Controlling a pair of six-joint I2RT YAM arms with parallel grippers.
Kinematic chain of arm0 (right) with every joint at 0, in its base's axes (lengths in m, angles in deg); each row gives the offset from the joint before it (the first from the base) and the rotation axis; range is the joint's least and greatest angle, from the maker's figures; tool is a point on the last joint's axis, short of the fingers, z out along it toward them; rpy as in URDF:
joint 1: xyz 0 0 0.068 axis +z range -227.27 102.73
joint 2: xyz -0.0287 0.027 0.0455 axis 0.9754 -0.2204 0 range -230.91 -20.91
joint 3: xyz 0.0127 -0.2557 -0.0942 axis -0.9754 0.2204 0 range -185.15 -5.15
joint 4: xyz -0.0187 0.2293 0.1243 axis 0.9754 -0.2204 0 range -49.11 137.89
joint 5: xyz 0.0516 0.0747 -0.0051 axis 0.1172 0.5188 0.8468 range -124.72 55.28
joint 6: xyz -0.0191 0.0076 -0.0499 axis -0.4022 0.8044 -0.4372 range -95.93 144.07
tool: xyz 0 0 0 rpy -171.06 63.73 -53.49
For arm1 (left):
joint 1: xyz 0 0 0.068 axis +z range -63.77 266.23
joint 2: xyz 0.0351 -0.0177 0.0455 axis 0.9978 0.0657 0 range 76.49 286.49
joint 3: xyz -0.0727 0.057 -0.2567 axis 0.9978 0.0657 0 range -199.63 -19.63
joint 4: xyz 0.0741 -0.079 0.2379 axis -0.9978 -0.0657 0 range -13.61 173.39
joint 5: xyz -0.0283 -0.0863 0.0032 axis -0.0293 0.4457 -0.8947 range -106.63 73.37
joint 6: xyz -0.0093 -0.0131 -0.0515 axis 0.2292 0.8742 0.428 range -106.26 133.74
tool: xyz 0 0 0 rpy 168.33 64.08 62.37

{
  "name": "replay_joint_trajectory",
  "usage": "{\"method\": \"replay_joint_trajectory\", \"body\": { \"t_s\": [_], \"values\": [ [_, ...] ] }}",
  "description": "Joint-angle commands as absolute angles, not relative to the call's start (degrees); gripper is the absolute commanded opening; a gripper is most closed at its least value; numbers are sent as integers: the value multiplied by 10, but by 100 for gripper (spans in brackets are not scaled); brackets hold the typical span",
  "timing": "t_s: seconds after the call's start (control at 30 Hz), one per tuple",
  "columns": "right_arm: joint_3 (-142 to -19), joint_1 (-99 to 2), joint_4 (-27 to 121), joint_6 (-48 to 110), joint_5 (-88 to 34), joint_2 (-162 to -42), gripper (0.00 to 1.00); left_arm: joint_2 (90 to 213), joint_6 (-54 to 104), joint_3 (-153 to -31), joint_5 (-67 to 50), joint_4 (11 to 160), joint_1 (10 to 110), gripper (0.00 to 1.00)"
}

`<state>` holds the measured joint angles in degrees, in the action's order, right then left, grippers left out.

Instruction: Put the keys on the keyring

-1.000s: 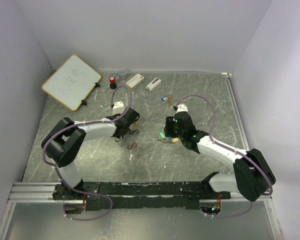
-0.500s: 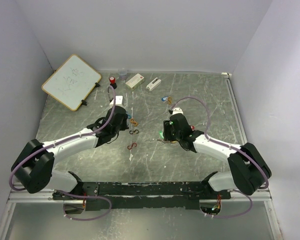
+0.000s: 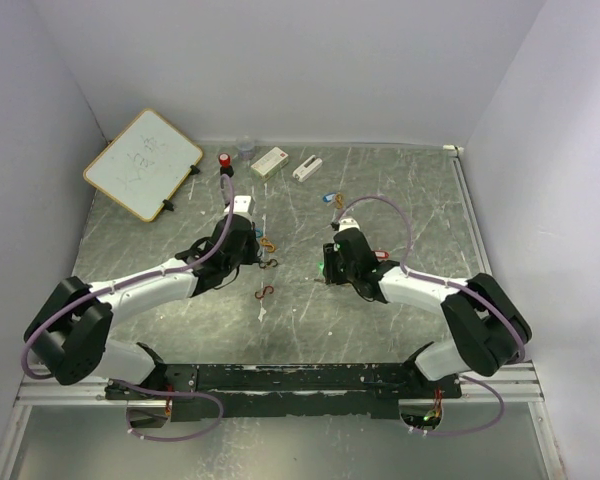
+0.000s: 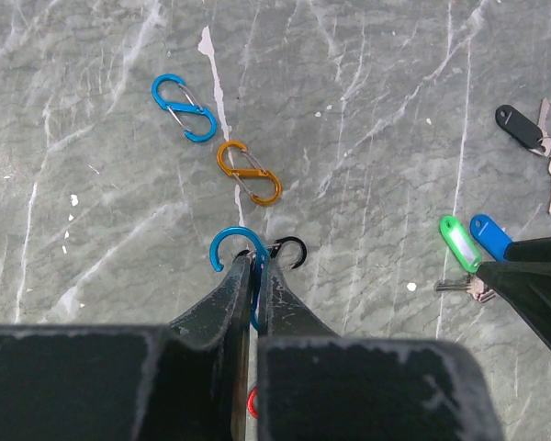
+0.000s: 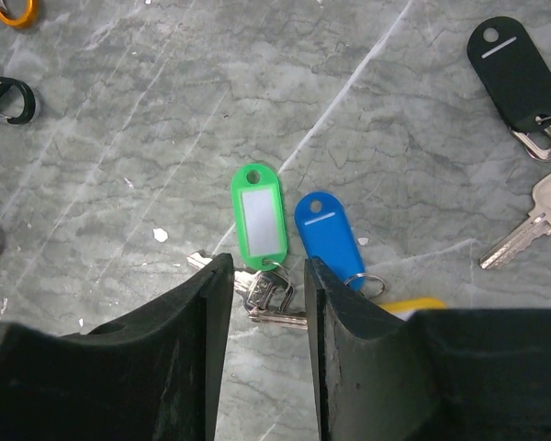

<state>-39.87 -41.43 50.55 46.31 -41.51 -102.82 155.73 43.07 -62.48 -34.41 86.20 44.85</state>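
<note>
My left gripper (image 4: 255,262) is shut on the keyring, a blue S-shaped clip (image 4: 235,242) whose top hook sticks out past the fingertips. It hangs well above the table (image 4: 376,110), beside a black clip (image 4: 291,250). My right gripper (image 5: 268,268) stands open low over the keys, one finger on each side of the metal key (image 5: 274,296) of the green tag (image 5: 259,213). The blue tag (image 5: 328,230) lies just right of it. A yellow tag (image 5: 413,304) peeks out behind the right finger. In the top view the right gripper (image 3: 330,268) faces the left gripper (image 3: 255,255).
A black-tagged key (image 5: 516,73) and a bare silver key (image 5: 523,225) lie to the right. Orange (image 4: 249,172) and blue (image 4: 184,96) clips lie ahead of the left gripper, and a red clip (image 3: 265,292) lies nearer. A whiteboard (image 3: 142,163) and small boxes (image 3: 270,161) sit at the back.
The left arm has lifted with the blue clip. The right gripper has shifted left onto the green-tagged key, and its jaws have narrowed.
</note>
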Motion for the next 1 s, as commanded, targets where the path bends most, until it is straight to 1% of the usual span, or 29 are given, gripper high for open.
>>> {"method": "replay_joint_trajectory", "body": {
  "t_s": [0.0, 0.8, 0.97],
  "values": [
    [-399, -411, 528, 464, -411, -1041, 36, 1567, 422, -626, -333, 882, 449, 7],
    [-379, -412, 545, 469, -400, -1057, 34, 1573, 422, -626, -340, 877, 449, 7],
    [-378, -412, 546, 470, -397, -1060, 32, 1573, 423, -625, -341, 877, 449, 7]
  ]
}}
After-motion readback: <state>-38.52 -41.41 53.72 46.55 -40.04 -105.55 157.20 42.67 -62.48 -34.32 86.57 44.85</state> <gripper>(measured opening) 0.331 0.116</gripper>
